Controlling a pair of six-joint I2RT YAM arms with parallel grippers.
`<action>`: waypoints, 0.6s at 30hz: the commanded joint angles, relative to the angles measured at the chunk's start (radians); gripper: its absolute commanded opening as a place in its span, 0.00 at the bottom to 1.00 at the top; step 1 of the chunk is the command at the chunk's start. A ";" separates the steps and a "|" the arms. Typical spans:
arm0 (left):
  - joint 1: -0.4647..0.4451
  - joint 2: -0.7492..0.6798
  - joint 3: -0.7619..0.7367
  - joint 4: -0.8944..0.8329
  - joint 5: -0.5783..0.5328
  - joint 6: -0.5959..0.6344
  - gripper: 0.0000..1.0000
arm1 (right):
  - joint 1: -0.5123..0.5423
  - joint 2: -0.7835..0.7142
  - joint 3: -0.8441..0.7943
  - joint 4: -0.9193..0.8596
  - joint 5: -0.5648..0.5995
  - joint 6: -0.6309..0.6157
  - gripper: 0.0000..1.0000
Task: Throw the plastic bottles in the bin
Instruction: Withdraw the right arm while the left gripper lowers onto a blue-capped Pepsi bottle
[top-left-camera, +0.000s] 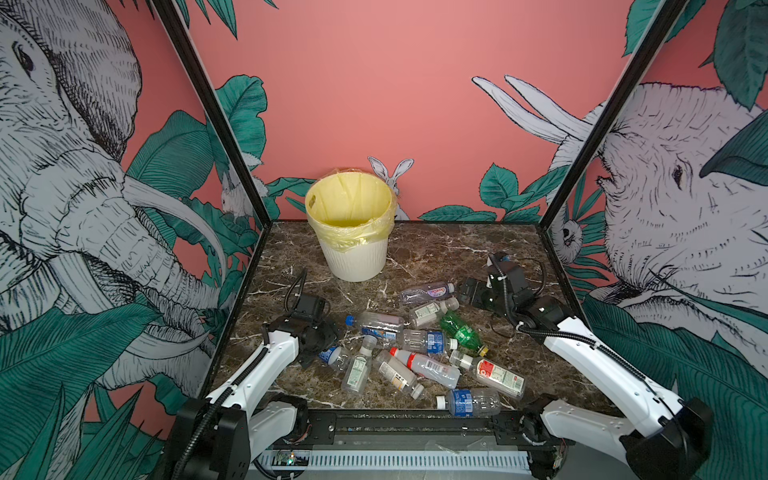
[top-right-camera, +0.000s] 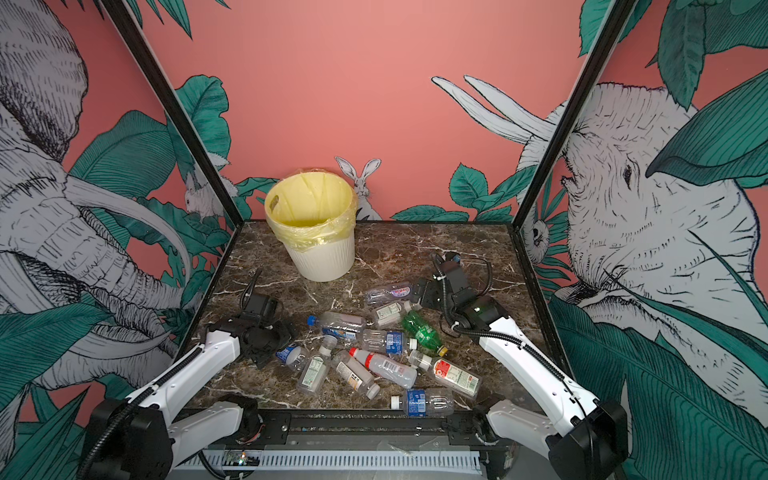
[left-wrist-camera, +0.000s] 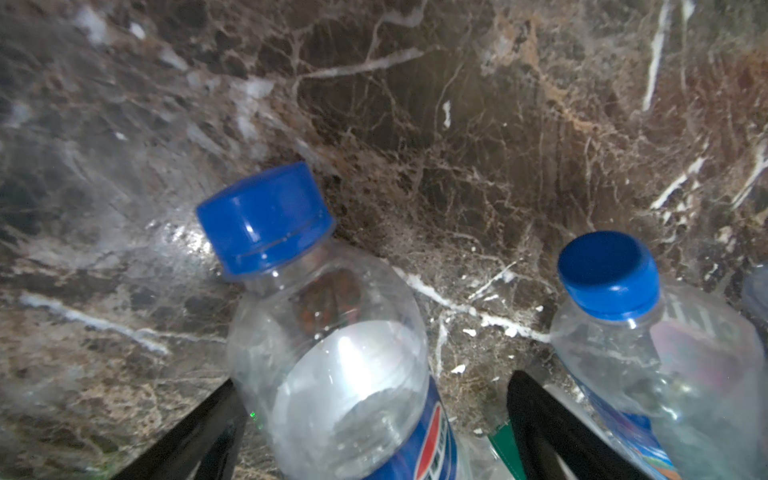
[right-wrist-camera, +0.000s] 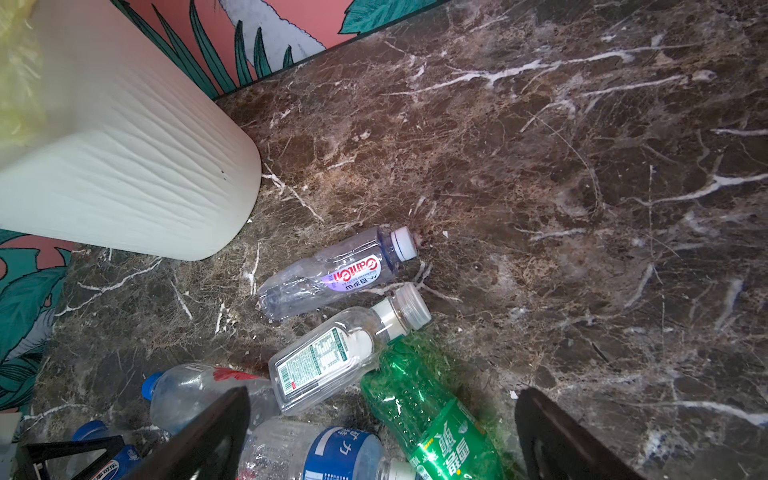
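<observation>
Plastic bottles (top-left-camera: 424, 341) lie on their sides in a loose heap on the near half of the tabletop (top-left-camera: 457, 249), several touching or overlapping; none is seen inside the bin (top-left-camera: 353, 257), which stands upright at the far edge, well apart from the heap. My left pincer (left-wrist-camera: 374, 384) is spread wide and straddles the shoulder of a clear blue-capped bottle (left-wrist-camera: 332, 365); one finger (left-wrist-camera: 199, 436) sits just beside the body and the opposite one stands apart from it, so I judge nothing is gripped yet. A second blue-capped bottle (left-wrist-camera: 648, 353) lies just outside that far finger. My right pincer (right-wrist-camera: 382, 391) is fully spread and empty, hovering over a green bottle (right-wrist-camera: 419, 407) at the heap's right side. Risks noted: the bottle wall is smooth, round and thin, so a closure near the shoulder could squeeze it out forward or crush it. The neighbouring bottle could be pushed or wedged against the outer finger. The carry to the bin is long, and a weak hold may drop the bottle short. The bin looks light, and a knock on its rim or its yellow liner could tip it. Both arms reaching at once risk fouling each other.
</observation>
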 joint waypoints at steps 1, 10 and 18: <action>-0.003 -0.010 -0.025 0.003 -0.035 0.008 0.96 | -0.002 -0.010 -0.021 0.034 0.009 0.052 0.99; -0.004 -0.043 -0.066 0.022 -0.060 0.008 0.88 | -0.002 -0.056 -0.063 0.009 0.009 0.085 0.99; -0.004 -0.119 -0.133 0.073 -0.066 -0.023 0.83 | -0.002 -0.115 -0.113 0.035 -0.001 0.105 0.99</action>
